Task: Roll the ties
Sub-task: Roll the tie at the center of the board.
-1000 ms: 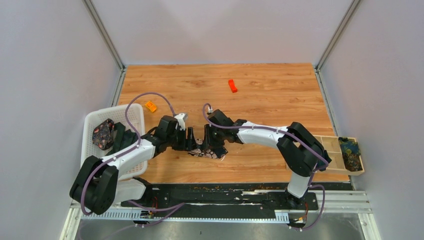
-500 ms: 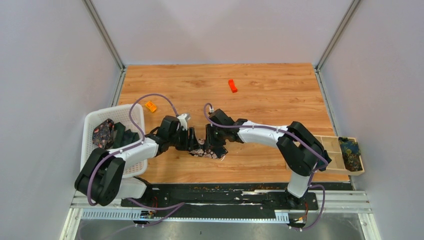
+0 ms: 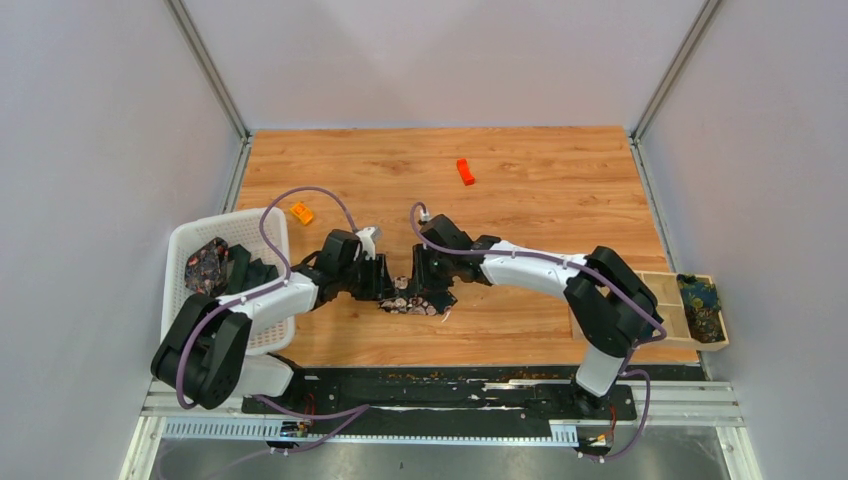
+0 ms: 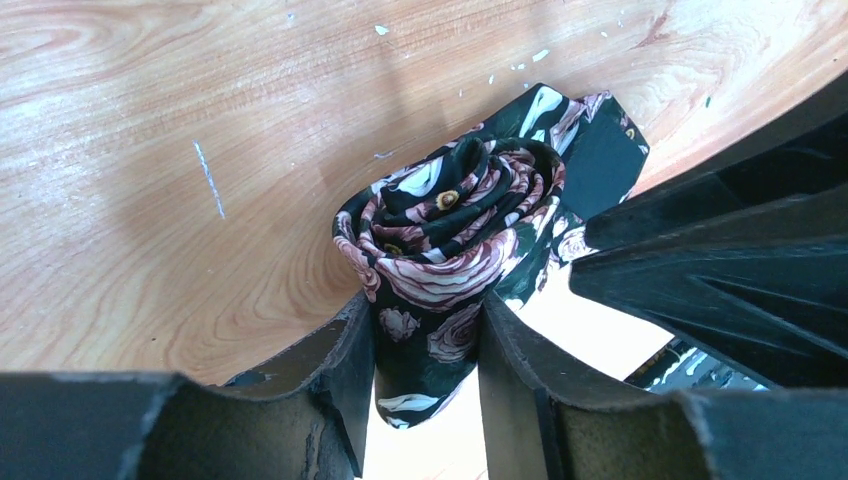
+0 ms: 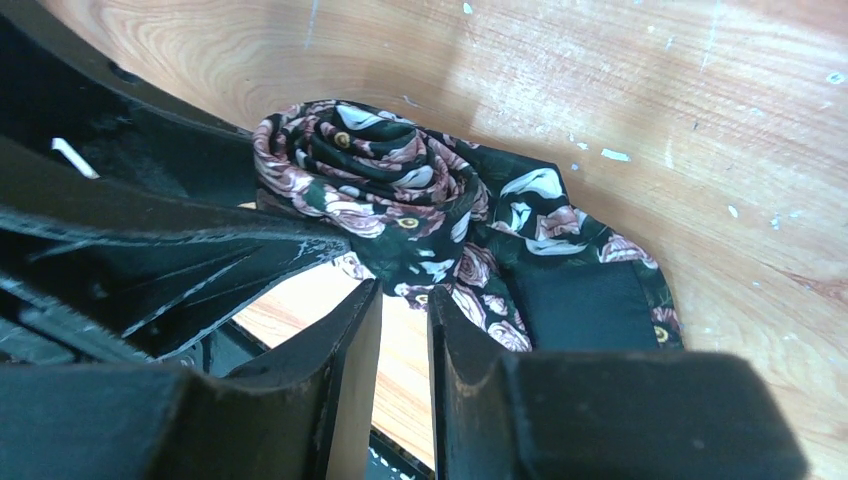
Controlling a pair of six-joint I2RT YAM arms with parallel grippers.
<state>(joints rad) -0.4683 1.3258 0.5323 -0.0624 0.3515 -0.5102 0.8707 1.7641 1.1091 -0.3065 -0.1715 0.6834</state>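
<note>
The rolled tie [image 4: 455,215], black with pink and white roses, lies coiled like a bud on the table [image 3: 540,190] between the two arms, with a flat tail lying out beside it. The left gripper [image 4: 425,305] clasps the roll from both sides, while the right gripper [image 5: 405,290] has its fingers nearly together at the cloth's edge, and whether they pinch it I cannot tell. I count four ties: this one, a second flowered tie [image 3: 207,265] and a dark tie [image 3: 250,272] in the one basket [image 3: 178,300], and a blue and yellow tie [image 3: 698,297] in the one tray [image 3: 655,290]; there are also two blocks, one red [image 3: 465,171] and one orange [image 3: 301,212].
</note>
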